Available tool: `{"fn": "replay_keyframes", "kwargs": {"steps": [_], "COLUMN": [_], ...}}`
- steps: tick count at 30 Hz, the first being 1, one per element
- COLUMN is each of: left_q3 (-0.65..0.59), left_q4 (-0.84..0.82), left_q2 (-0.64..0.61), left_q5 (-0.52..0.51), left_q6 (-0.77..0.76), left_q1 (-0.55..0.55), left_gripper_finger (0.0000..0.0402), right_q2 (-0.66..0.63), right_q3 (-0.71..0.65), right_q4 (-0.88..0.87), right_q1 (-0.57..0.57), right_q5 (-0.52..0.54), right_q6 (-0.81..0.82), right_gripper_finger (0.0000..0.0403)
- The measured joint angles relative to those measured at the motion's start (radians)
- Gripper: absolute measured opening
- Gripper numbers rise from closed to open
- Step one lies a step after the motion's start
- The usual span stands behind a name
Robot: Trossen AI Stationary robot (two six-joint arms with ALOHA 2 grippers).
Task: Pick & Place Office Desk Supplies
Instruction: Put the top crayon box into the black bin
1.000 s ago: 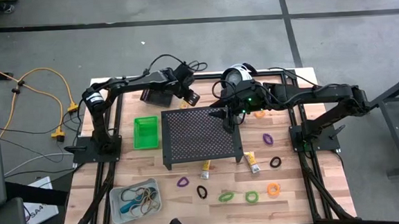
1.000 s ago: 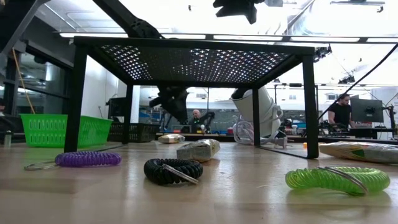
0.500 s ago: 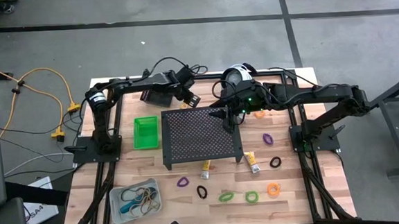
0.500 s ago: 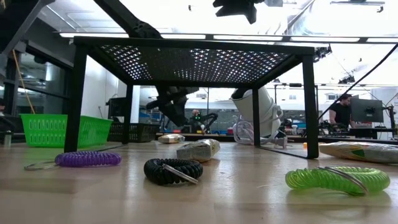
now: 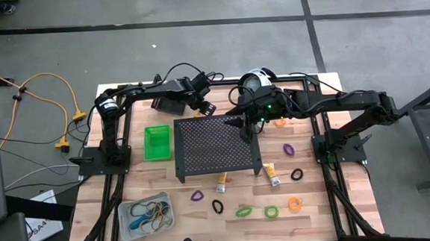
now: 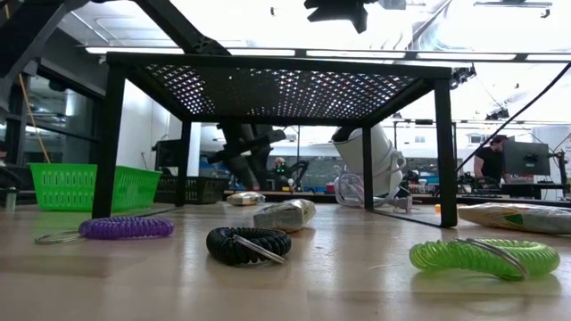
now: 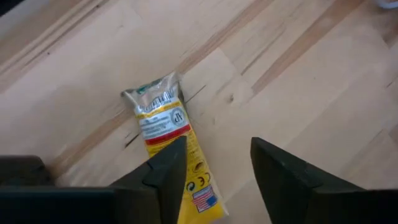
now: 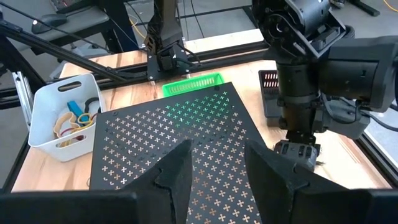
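A small yellow tube [image 7: 163, 127] lies flat on the wood just beyond the black stand's far edge, also seen under the stand [image 6: 245, 198]. My left gripper [image 7: 214, 168] hangs open close above it, one finger over the tube's near end and the other beside it; I see no touch. My right gripper [image 8: 217, 163] is open, with nothing between its fingers, above the stand's top [image 5: 216, 146]. Two more yellow tubes [image 5: 222, 182] [image 5: 271, 175] and several coiled loops [image 5: 243, 211] lie near the front edge.
The green bin [image 5: 157, 141] sits left of the stand, the black bin [image 5: 170, 103] behind it, and the clear bin [image 5: 146, 214] with bands at front left. A round white device [image 5: 255, 79] with a cable stands at the far edge. Bare wood shows right of the stand.
My left gripper has sunk a little toward the yellow tube behind the stand and has opened its fingers. The tube has stayed where it lay.
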Motion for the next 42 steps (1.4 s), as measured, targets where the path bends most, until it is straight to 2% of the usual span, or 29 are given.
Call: {"fn": "replay_keyframes", "kwargs": {"steps": [6, 19, 42], "left_q3": [0.0, 0.0, 0.0], "left_q4": [-0.028, -0.059, -0.054], "left_q2": [0.0, 0.0, 0.062], "left_q5": [-0.029, -0.071, -0.069], "left_q6": [-0.001, 0.0, 0.031], "left_q1": [0.003, 0.021, 0.003], "left_gripper_finger": [0.0193, 0.0194, 0.0194], "right_q2": [0.0, 0.0, 0.0], "right_q3": [0.0, 0.0, 0.0], "right_q4": [0.0, 0.0, -0.001], "right_q1": [0.0, 0.0, 0.0], "right_q5": [0.0, 0.0, 0.0], "right_q6": [0.0, 0.0, 0.0], "right_gripper_finger": [0.0135, 0.0135, 0.0135]}}
